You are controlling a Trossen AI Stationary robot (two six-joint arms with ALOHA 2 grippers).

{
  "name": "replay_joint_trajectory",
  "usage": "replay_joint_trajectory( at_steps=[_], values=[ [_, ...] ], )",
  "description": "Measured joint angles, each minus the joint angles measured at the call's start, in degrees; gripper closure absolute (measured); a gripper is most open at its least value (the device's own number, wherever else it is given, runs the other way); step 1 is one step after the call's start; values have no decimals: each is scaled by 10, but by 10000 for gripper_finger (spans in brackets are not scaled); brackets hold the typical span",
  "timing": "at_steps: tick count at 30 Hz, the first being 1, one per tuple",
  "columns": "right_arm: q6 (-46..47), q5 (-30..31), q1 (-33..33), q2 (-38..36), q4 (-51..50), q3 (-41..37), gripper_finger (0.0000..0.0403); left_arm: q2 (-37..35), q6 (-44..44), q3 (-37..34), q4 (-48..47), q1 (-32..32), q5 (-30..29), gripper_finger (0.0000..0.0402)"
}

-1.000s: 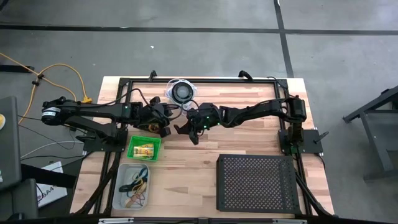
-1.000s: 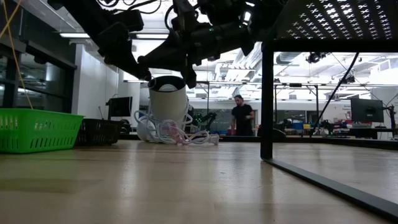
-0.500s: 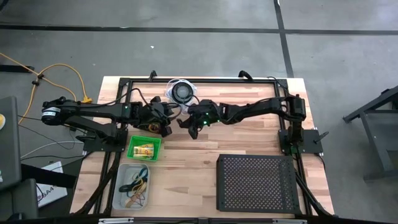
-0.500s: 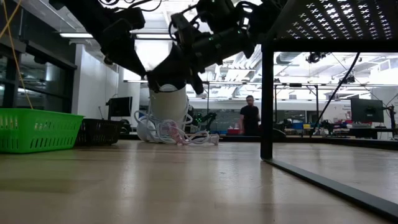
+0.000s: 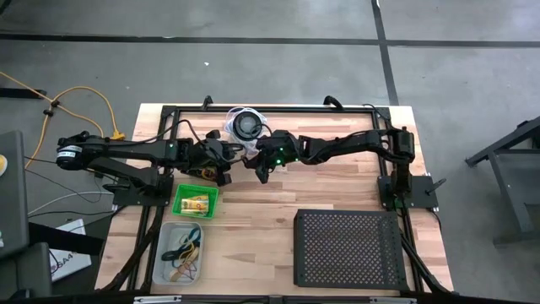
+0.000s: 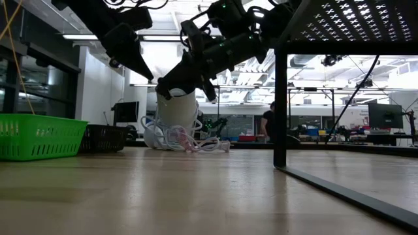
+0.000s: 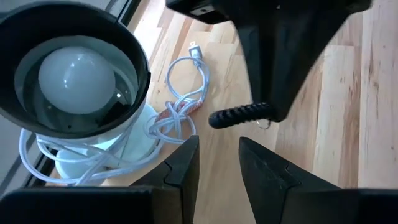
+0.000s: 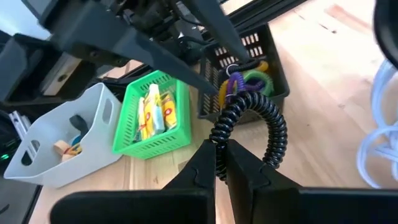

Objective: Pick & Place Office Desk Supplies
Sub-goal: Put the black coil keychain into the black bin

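My right gripper hangs shut above the table's middle, just near of the round black lamp with white coiled cord. In the left wrist view a tiny pale ring shows at the black ribbed band in its fingers. My left gripper is open and holds nothing, close to the left of the right one and above a small black basket holding purple, green and yellow rings. Yellow packets lie in a green basket. Rubber-band loops lie in a clear bin. My right gripper's fingers are closed with only a thin slit between them. The tiny ring shows right at its fingertip, but I cannot tell whether it is pinched there or lies on the table behind.
A large black perforated tray stands on legs at the near right. The lamp's white cord sprawls on the wood beside its base. A black coiled band hangs from the right gripper. A white bin sits beside the green basket.
My right gripper has moved toward the far edge and slightly left, toward the lamp and the left gripper, tipping more downward as it went. The left arm has kept still.
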Motion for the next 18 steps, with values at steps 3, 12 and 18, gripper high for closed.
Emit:
replay_joint_trajectory(
  at_steps=[3,12,18],
  values=[
    [0,-4,-5,-2,0,0,394,0,19,0,8,0,0,295],
    [0,-18,-6,-15,22,0,394,0,94,0,58,0,-2,295],
    [-9,-18,-6,-34,19,0,394,0,115,0,70,1,-3,295]
  ],
)
